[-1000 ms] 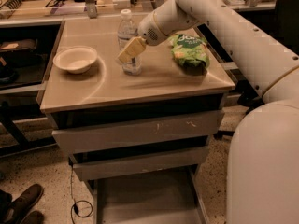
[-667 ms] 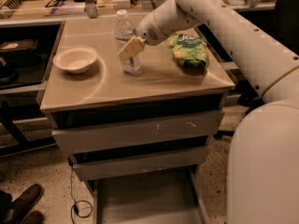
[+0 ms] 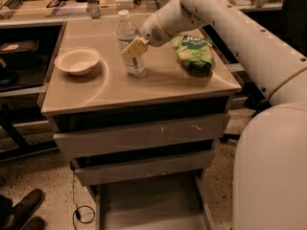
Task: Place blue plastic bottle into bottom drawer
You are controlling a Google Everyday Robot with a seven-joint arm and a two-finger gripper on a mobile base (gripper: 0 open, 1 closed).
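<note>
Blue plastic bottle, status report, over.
Gripper at blue plastic bottle, upright on cabinet top. Bottom drawer open below. Bowl, green bag either side.

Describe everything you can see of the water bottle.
The bottle is clear plastic with a white screw cap and a pale label low on its body. It stands upright on the tan cabinet top, between a bowl and a green bag. The gripper is in front of its middle, hiding part of it.

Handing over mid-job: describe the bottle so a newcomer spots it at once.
On the tan top of the grey drawer cabinet, between the white bowl and the green bag, stands the blue plastic bottle, with the hand at its side. It is the only tall, clear thing there, with a white cap.
</note>
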